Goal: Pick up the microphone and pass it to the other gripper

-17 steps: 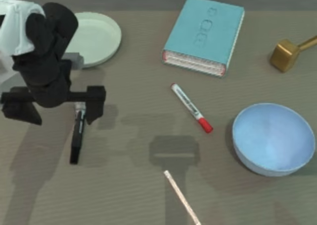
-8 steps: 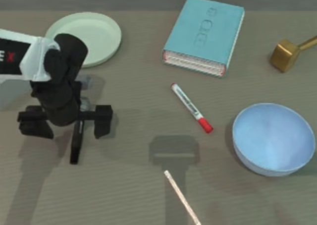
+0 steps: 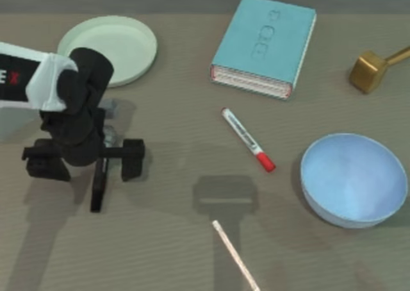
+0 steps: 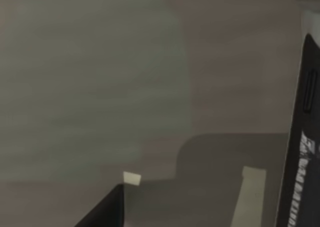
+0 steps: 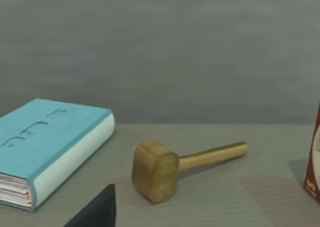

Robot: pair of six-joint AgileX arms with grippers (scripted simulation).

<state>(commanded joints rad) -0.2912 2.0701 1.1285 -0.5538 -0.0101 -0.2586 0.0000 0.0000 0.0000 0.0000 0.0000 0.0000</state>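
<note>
While the left gripper (image 3: 86, 159) hovers wide open, straddling the microphone (image 3: 98, 185) on the table (image 3: 179, 240), nothing is gripped.

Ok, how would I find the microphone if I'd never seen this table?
Start at the pale green round plate at the table's far left. Just below it, the black left gripper hangs over a slim black stick, the microphone. Unlike the white marker with its red cap, it has a black handle and a silver-grey head.
</note>
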